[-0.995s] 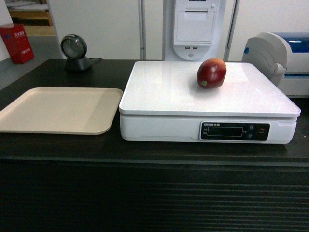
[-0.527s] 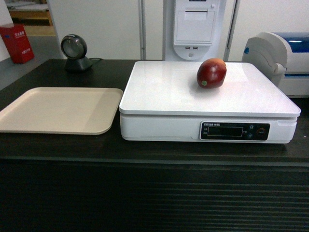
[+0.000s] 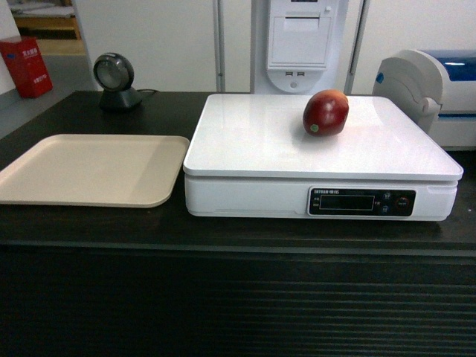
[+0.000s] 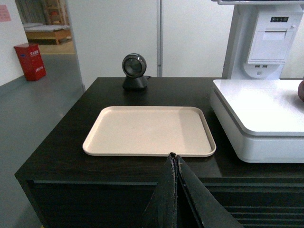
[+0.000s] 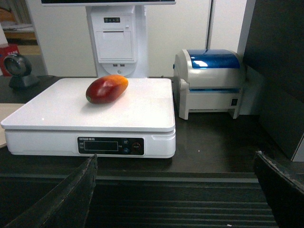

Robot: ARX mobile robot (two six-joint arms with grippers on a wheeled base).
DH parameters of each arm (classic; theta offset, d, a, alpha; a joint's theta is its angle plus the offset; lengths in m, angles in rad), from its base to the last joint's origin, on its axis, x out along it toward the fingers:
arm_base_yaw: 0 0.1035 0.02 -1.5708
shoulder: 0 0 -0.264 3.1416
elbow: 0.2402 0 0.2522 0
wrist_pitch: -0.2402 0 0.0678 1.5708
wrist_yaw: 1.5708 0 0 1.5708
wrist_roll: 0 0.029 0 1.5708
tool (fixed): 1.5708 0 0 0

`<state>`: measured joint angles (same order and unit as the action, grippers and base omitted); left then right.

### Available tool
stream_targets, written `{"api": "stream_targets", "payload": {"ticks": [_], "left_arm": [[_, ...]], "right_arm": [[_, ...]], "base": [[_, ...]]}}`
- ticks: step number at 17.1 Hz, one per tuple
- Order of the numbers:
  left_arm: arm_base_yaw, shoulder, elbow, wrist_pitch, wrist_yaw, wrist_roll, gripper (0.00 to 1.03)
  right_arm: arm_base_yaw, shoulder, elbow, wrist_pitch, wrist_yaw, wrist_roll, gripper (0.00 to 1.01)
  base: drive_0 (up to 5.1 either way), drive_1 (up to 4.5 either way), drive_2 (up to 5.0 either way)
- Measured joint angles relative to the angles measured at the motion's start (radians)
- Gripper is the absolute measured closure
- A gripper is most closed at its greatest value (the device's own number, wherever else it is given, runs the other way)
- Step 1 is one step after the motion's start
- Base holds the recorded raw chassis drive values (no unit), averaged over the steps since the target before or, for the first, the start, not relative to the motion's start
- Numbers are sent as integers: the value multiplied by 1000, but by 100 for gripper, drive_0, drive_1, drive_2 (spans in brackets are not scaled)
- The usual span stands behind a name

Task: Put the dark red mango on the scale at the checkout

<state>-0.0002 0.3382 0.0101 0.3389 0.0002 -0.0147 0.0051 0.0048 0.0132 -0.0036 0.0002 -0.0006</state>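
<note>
The dark red mango [image 3: 326,112] lies on its side on the white platform of the scale [image 3: 282,149], toward the back right part, with no pincer touching it; I judge that the placing is finished, because the fruit rests free and both arms are drawn back in front of the bench [image 3: 89,223]. In the right wrist view the mango [image 5: 107,89] shows its orange-yellow end pointing to the right, and the right pincer [image 5: 183,190] stands wide, one finger at each lower corner with nothing between them (this fits a hand that has let go of something). The left pincer [image 4: 174,159] is closed tight, its two dark fingers pressed together and empty, pointing at the beige tray [image 4: 147,128], which lies just beside the scale on its left. The numbers on the dark display [image 3: 343,201] are too small to read, so I cannot tell whether a weight is shown. In the left wrist view the mango is cut off at the right edge. The scanner [image 3: 115,80] and the printer [image 5: 209,80] stand behind, well apart from the fruit.
</note>
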Motion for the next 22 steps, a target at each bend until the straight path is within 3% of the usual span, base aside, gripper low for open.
{"api": "stream_targets", "payload": {"ticks": [10,12,19,22], "left_arm": [[0,-166,0,-165,0,0,101],[0,-311,0,-353,0,0,101],[0,-329,0,-342,-1,0,101],[0,-329,0,-342,0,0,67]], "right_arm": [[0,0,0,0,0,0,3],[0,0,0,0,0,0,3],[0,0,0,0,0,0,3],[0,0,0,0,0,0,3]], "base": [[0,0,0],[0,0,0],[0,0,0],[0,0,0]]}}
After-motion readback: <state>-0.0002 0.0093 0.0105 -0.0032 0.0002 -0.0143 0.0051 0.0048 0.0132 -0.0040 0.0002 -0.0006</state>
